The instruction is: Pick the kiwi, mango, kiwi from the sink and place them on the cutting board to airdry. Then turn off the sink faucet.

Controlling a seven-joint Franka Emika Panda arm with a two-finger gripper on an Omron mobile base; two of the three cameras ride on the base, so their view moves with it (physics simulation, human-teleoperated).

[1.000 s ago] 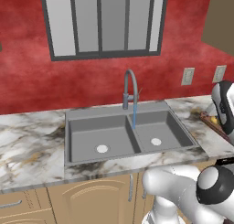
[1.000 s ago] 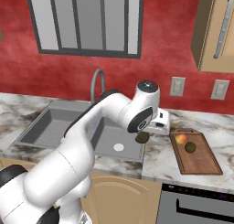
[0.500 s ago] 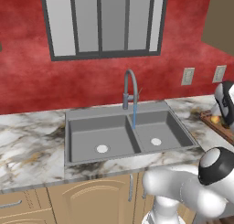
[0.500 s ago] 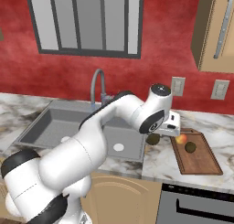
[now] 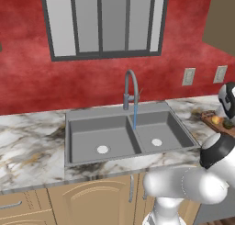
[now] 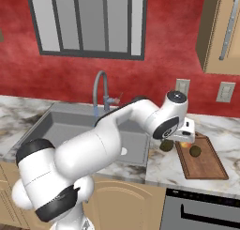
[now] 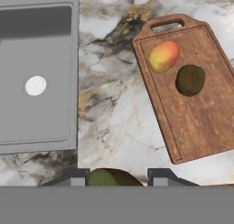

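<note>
My gripper [image 7: 117, 179] is shut on an olive-green kiwi [image 7: 109, 177], which hangs over the marble counter between the sink [image 7: 55, 136] and the cutting board [image 7: 196, 122]. From the right base view the gripper [image 6: 171, 141] holds that kiwi [image 6: 166, 145] just left of the cutting board [image 6: 206, 164]. A darker kiwi [image 7: 190, 80] and the orange mango [image 7: 163, 56] lie on the board near its handle end. The sink faucet [image 5: 131, 88] stands behind the sink [image 5: 82, 160], with a thin blue water stream [image 5: 135, 118] falling into the right basin.
A white drain disc [image 7: 35, 86] sits in the nearer basin. Wall outlets [image 6: 183, 87] and an upper cabinet [image 6: 224, 32] are above the counter at the right. A dark appliance front [image 6: 201, 210] lies below the board.
The arm has swung right with the kiwi, from beside the sink's right edge to the counter just short of the cutting board.
</note>
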